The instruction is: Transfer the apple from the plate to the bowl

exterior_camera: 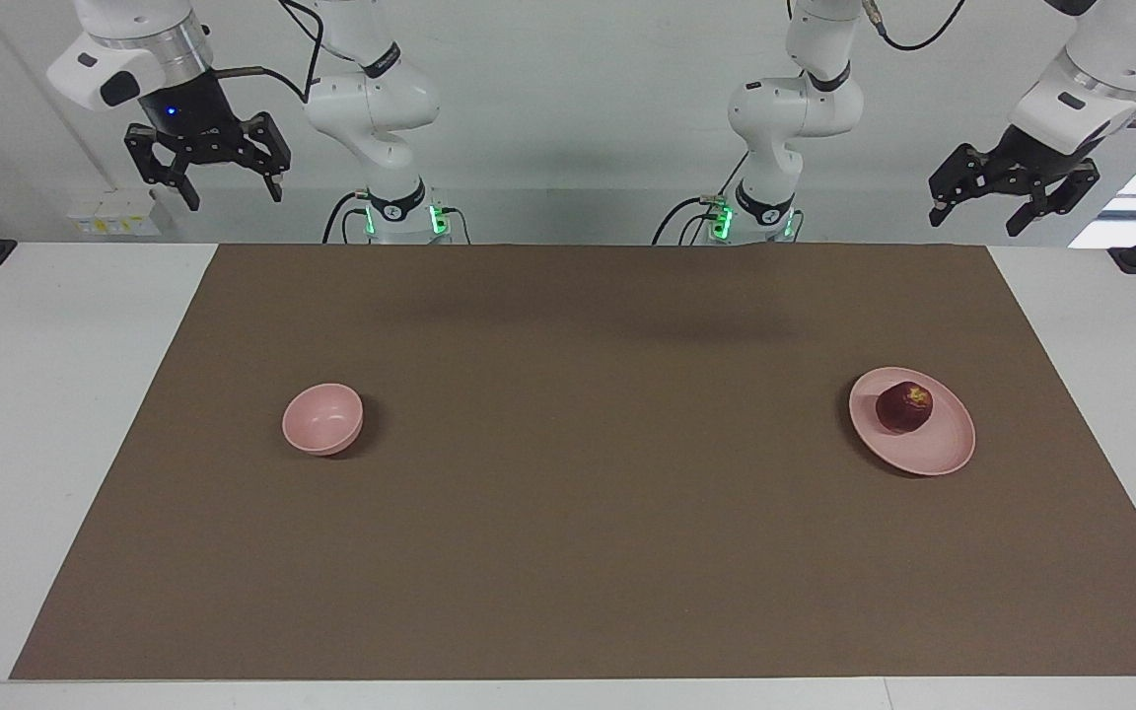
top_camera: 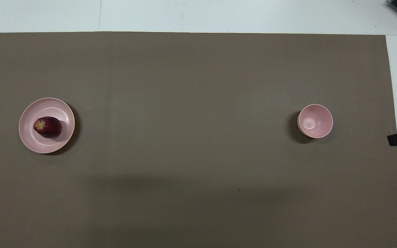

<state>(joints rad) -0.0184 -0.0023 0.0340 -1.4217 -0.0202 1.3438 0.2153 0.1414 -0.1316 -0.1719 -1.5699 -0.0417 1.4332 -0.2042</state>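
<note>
I see the plate [exterior_camera: 933,454] at the left arm's end, apple [exterior_camera: 903,406] on it; bowl [exterior_camera: 322,419] well apart. Left gripper [exterior_camera: 982,209] and right gripper [exterior_camera: 233,189] wait raised, spread wide, holding nothing.

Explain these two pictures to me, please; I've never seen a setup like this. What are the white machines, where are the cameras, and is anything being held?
The white machines are two robot arms, each ending in a black two-finger gripper. One picture faces them from across the table; the other looks down from above their own end. The left gripper and right gripper both hang open near their bases, holding nothing. On the brown mat a dark red apple rests on a pink plate toward the left arm's end. A small pink bowl stands empty toward the right arm's end.
</note>
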